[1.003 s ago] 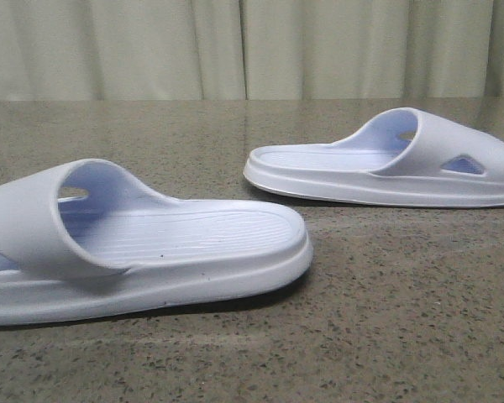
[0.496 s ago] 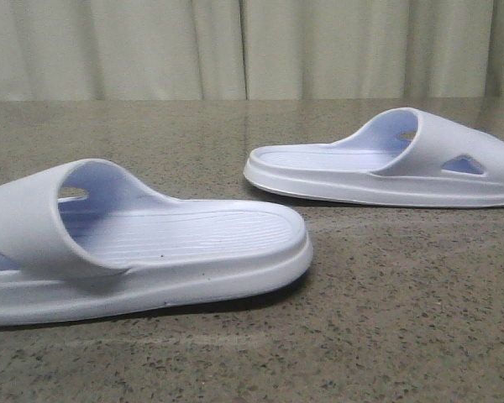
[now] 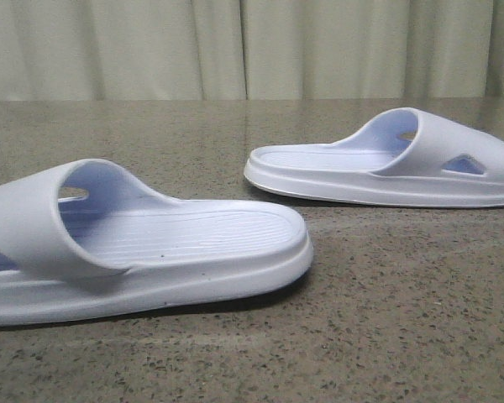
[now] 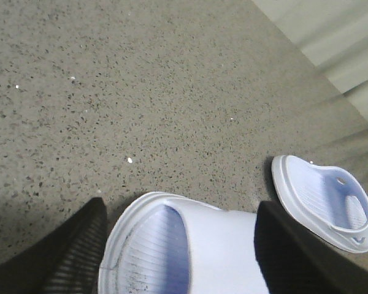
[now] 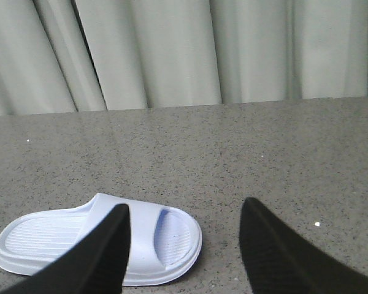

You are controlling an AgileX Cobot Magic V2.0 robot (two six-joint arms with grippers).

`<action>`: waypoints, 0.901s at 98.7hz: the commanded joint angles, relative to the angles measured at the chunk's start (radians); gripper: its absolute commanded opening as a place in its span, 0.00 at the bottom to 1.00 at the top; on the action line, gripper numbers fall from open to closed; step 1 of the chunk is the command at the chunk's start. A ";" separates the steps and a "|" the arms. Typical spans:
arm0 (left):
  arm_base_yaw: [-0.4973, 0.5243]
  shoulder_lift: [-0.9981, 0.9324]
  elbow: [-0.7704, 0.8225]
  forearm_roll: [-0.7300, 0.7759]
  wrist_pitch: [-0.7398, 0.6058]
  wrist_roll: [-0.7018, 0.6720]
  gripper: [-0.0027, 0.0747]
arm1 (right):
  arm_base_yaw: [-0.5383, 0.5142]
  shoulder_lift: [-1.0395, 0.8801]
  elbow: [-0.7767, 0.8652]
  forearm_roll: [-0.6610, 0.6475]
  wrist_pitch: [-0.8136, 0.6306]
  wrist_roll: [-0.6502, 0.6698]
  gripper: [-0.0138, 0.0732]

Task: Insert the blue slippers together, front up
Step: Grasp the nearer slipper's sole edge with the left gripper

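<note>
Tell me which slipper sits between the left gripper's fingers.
The near slipper, the left one in the front view. The far slipper lies apart, with the right gripper open short of it.

2 blue slippers, 2 hands.

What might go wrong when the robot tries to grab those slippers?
The left gripper is open around the near slipper at its wide strap; the soft foam may squash or slip when it shuts. The far slipper lies apart, and the right gripper is open beside it, not over it, so it may miss.
</note>
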 commanded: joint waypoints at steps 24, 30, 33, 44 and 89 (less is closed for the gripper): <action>-0.009 0.135 0.008 -0.079 -0.072 -0.012 0.62 | -0.004 0.018 -0.034 -0.002 -0.108 -0.003 0.55; -0.009 0.161 0.008 -0.079 -0.063 -0.012 0.62 | -0.004 0.018 -0.034 -0.002 -0.108 -0.003 0.55; -0.009 0.171 0.008 -0.079 -0.058 -0.012 0.62 | -0.004 0.018 -0.034 -0.002 -0.108 -0.003 0.55; -0.009 0.206 0.008 -0.079 -0.048 -0.012 0.62 | -0.004 0.018 -0.034 -0.002 -0.108 -0.003 0.55; -0.009 0.267 0.008 -0.178 -0.020 -0.012 0.62 | -0.004 0.018 -0.034 -0.002 -0.110 -0.003 0.55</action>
